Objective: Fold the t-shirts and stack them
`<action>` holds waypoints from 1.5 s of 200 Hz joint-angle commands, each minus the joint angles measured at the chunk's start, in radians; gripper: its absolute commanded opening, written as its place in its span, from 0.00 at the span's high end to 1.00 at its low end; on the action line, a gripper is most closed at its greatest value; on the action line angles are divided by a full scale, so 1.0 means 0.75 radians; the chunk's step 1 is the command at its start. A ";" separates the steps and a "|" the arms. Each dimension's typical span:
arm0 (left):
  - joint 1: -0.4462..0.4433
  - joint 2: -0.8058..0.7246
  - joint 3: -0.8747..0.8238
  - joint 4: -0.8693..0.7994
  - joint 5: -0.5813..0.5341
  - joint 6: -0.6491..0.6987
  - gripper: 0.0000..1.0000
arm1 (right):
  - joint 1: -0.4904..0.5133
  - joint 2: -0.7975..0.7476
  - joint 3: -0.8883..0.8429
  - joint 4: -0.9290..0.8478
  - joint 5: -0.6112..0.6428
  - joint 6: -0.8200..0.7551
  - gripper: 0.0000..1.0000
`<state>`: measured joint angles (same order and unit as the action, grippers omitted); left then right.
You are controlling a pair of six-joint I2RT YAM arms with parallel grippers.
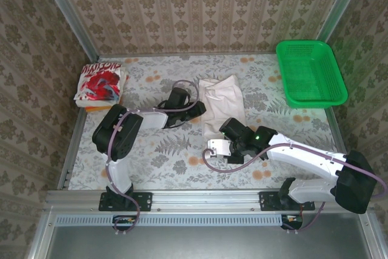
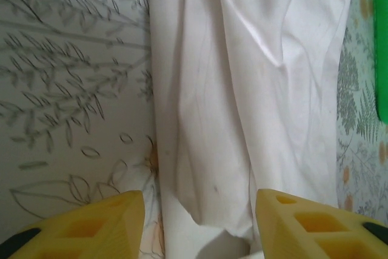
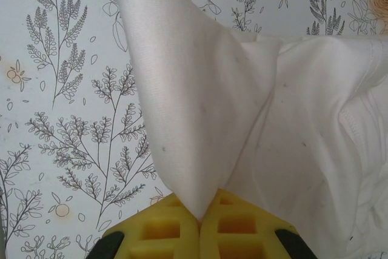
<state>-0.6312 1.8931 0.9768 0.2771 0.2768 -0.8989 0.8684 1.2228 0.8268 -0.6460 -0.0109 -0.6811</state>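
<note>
Two grippers at the shirt (image 1: 223, 102) left of the basket (image 1: 315, 102): right gripper (image 3: 199, 213) pinches a corner mid-fold; left gripper (image 2: 199, 216) gapes empty, probably must grip next.

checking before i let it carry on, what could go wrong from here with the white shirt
1. The right hand pinches only a thin corner of the off-white t-shirt, so the cloth could slip out when pulled.
2. The left hand is open over bunched folds and may grab several layers at once, leaving a crooked fold.
</note>
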 commanded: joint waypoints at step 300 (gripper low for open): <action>0.155 0.118 -0.065 -0.302 0.382 0.208 1.00 | -0.484 0.470 0.879 -0.232 -0.160 -0.490 1.00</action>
<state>-0.5442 1.9354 0.9436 0.2222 0.5686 -0.7895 0.5411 1.5166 1.4086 -0.8547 -0.0906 -0.9783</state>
